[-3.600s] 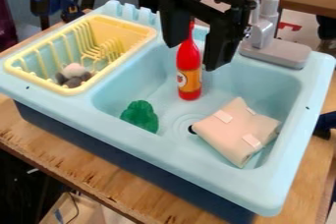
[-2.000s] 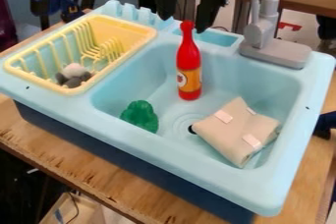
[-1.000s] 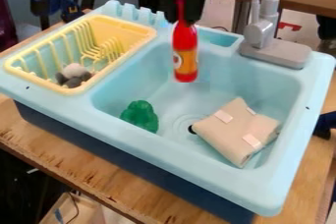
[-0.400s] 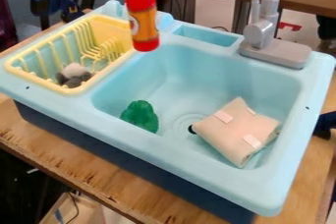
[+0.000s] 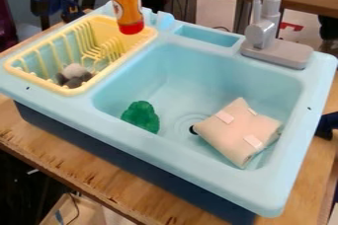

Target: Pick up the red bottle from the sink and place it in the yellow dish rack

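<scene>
Tabletop [image 5: 86, 169] is bearing sink [image 5: 165, 155]; bottle [image 5: 125, 3] is hanging at far edge of rack [image 5: 69, 91], risking snagging if dipping. Tool state: closed on bottle.

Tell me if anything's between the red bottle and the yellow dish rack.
Nothing visible stands between the red bottle and the yellow dish rack; the small grey item lies inside the rack, toward its near end.

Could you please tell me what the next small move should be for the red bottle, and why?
I would probably shift the red bottle slightly inward over the yellow rack before any lowering. Its base appears raised and overlaps the rack's far end near the rim, where it could catch; the grey-and-white toy lies toward the near end.
</scene>
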You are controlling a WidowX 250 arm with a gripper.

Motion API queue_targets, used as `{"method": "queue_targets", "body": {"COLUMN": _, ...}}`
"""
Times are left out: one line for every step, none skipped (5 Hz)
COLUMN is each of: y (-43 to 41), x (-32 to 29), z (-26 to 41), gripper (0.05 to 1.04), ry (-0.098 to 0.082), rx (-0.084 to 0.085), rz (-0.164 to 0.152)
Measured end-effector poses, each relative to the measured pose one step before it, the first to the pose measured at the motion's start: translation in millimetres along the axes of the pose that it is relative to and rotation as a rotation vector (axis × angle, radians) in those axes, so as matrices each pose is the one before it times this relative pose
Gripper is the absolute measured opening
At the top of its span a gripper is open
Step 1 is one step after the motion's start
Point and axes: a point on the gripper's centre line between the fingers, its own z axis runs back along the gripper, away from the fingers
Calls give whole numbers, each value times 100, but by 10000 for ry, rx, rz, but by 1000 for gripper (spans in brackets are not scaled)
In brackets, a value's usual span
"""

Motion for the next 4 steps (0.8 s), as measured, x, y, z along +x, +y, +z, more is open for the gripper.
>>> {"method": "queue_targets", "body": {"y": 2301, "x": 1263, "z": -1222, "gripper": 336, "ry": -328, "rx": 453, "rz": 607}}
{"method": "queue_targets", "body": {"y": 1998, "x": 275, "z": -957, "gripper": 336, "ry": -51, "rx": 714, "rz": 184}}
{"method": "queue_targets", "body": {"y": 1606, "x": -944, "z": -1575, "gripper": 336, "ry": 489, "rx": 657, "rz": 226}}
{"method": "queue_targets", "body": {"y": 1701, "x": -1112, "z": -856, "gripper": 336, "ry": 597, "rx": 431, "rz": 381}}
